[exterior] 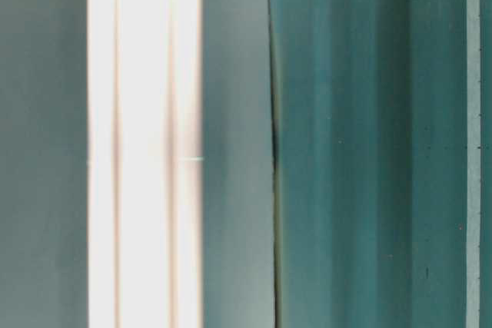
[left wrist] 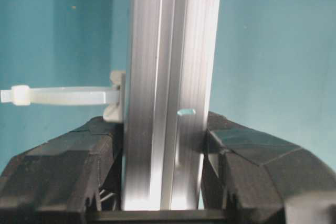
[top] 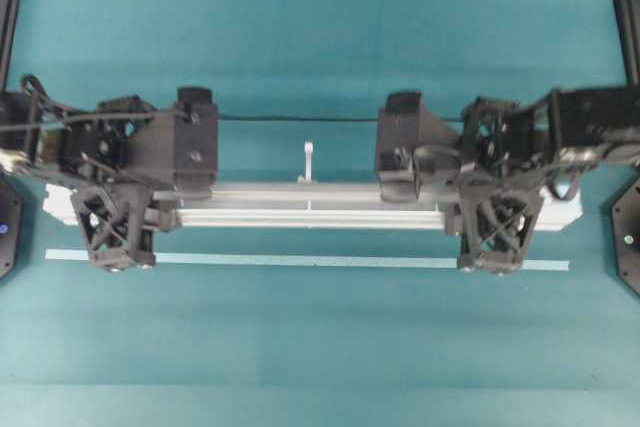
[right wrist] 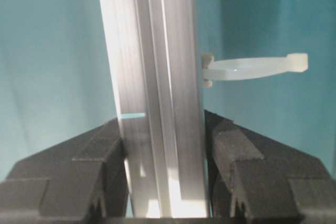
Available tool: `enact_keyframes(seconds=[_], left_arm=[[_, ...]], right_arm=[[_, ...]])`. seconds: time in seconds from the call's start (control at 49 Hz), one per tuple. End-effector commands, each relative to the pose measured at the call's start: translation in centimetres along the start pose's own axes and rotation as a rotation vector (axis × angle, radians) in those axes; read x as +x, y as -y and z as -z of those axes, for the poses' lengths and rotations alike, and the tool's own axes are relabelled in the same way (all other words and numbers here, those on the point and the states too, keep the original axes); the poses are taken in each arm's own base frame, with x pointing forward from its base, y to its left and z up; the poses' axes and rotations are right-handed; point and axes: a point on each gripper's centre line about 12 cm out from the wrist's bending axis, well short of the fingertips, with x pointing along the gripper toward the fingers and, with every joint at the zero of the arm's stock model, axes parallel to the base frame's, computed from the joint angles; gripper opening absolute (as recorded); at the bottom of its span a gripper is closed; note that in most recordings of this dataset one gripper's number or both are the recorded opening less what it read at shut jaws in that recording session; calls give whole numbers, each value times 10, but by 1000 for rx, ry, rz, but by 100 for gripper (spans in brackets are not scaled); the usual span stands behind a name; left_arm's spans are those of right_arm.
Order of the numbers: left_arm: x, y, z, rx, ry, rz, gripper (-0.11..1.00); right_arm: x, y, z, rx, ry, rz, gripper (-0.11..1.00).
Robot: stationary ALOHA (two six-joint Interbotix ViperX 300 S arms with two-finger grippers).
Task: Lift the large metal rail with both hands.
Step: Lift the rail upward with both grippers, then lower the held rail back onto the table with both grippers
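Overhead exterior view: one large metal rail (top: 310,204) lies crosswise over the teal surface (top: 320,67), the left pincer (top: 117,234) and right pincer (top: 497,234) each clamped on it near an end. Rigid, smooth, probably fairly heavy, it favours such paired end grips. One white plastic fitting (top: 308,162) shows here; one pale tape strip (top: 300,261) lies alongside.

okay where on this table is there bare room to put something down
Bare teal table lies in front of the tape strip, and behind the dark seam toward the far edge. The middle is crowded: rail clamped by left gripper and right gripper.
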Motion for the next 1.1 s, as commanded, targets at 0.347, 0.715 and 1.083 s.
enact_keyframes(seconds=[0.347, 0.715, 1.083], left_arm=[[-84, -1, -31, -22, 77, -2, 36], [-133, -1, -53, -21, 157, 4, 36], [-144, 0, -59, -20, 105, -1, 36]], right_arm=[[-77, -10, -24, 11, 80, -26, 39], [-120, -17, -27, 0, 79, -25, 39], [-137, -19, -33, -7, 91, -25, 39]])
